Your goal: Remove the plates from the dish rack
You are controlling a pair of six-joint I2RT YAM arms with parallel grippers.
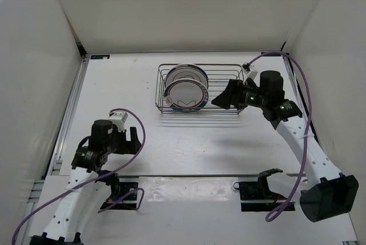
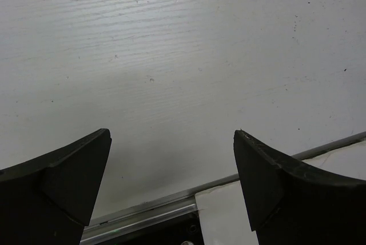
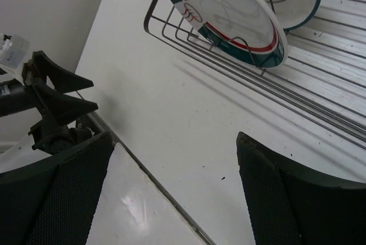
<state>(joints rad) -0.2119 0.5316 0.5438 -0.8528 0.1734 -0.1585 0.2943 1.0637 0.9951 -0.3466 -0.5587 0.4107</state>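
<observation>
Holding our right gripper (image 1: 219,101) wide, empty, by the dish rack (image 1: 229,111) near the tabletop's (image 1: 171,142) far edge, we see plates (image 1: 186,92) upright inside; left gripper (image 1: 133,136) equally wide.

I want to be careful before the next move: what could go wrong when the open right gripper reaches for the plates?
1. The plates stand close together; a finger may push a neighbour over.
2. The right gripper is close to the rack wires; it could snag them and drag the rack.
</observation>
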